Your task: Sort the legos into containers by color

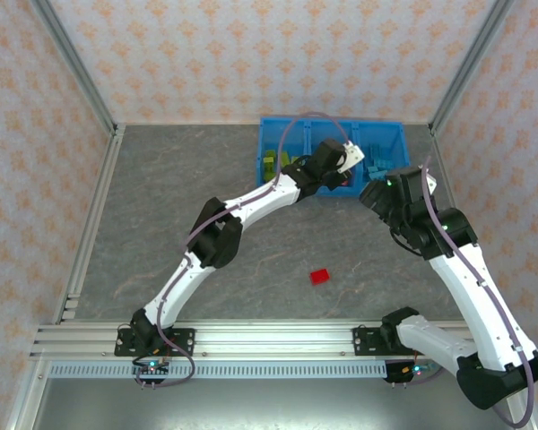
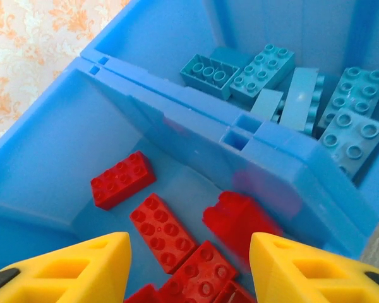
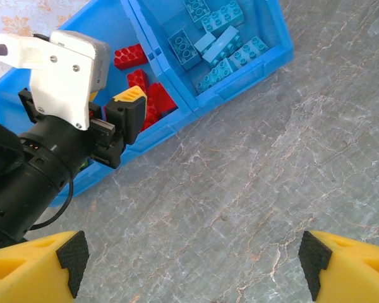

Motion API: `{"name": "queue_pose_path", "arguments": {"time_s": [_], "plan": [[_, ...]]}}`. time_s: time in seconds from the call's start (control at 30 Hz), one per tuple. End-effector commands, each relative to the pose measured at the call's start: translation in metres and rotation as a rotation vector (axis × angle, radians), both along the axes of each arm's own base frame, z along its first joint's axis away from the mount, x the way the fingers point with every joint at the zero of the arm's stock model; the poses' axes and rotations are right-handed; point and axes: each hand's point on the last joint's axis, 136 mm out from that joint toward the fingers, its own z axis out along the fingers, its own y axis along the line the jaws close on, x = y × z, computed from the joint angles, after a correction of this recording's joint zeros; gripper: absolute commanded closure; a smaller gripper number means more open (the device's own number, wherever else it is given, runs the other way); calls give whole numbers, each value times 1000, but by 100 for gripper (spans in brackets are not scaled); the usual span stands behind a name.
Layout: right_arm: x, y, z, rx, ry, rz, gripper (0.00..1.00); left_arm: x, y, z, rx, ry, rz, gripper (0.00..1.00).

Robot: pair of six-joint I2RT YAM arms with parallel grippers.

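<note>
Our left claw hangs spread over red legos in the containers beneath it — we should rise straight, clear of the divider; right claw spread, empty.

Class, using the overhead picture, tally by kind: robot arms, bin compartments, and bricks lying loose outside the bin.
Robot arms: 2 (left arm, right arm)
Bin compartments: 3
Loose bricks: 1 (red)
Total: 6

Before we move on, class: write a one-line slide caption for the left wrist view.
Left jaws open over red bricks in the blue bin; light blue bricks next door.
</note>
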Motion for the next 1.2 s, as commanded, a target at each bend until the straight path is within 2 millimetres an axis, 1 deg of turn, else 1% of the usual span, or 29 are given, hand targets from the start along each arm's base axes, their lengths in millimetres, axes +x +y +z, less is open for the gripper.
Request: {"name": "queue_pose_path", "arguments": {"time_s": [0.0, 0.1, 0.17, 0.27, 0.37, 0.47, 0.57, 0.67, 0.8, 0.87, 0.97, 1.03, 1.1, 1.17], "plan": [[-7, -11, -5, -29, 7, -47, 11, -12, 1, 77, -152, -75, -11, 47], [-8, -12, -5, -32, 4, -49, 11, -28, 14, 108, -210, -105, -17, 48], [-7, -12, -7, -36, 8, -45, 11, -40, 26, 130, -250, -120, -18, 48], [-4, -2, -14, -28, 21, 17, 11, -67, 48, 156, -297, -139, -29, 48], [-2, 13, -33, -33, 78, 96, 13, -97, 77, 175, -306, -157, -38, 48], [-6, 37, -64, -37, 185, 213, 13, -132, 103, 178, -288, -153, -72, 47], [-15, 69, -100, -59, 310, 362, 13, -171, 128, 174, -242, -137, -131, 45], [-29, 99, -137, -131, 444, 496, 13, -210, 152, 164, -160, -117, -210, 43], [-49, 127, -180, -235, 584, 632, 13, -254, 184, 139, 7, -55, -302, 37], [-54, 134, -197, -287, 626, 673, 11, -270, 196, 130, 48, -24, -334, 36], [-58, 140, -217, -343, 677, 706, 10, -293, 204, 115, 66, 26, -393, 32], [-60, 139, -227, -371, 712, 706, 10, -307, 206, 108, 75, 52, -445, 23], [-65, 138, -235, -388, 749, 714, 11, -323, 210, 96, 108, 91, -516, 15], [-71, 138, -241, -379, 777, 728, 13, -337, 213, 84, 143, 122, -583, 10]]}}
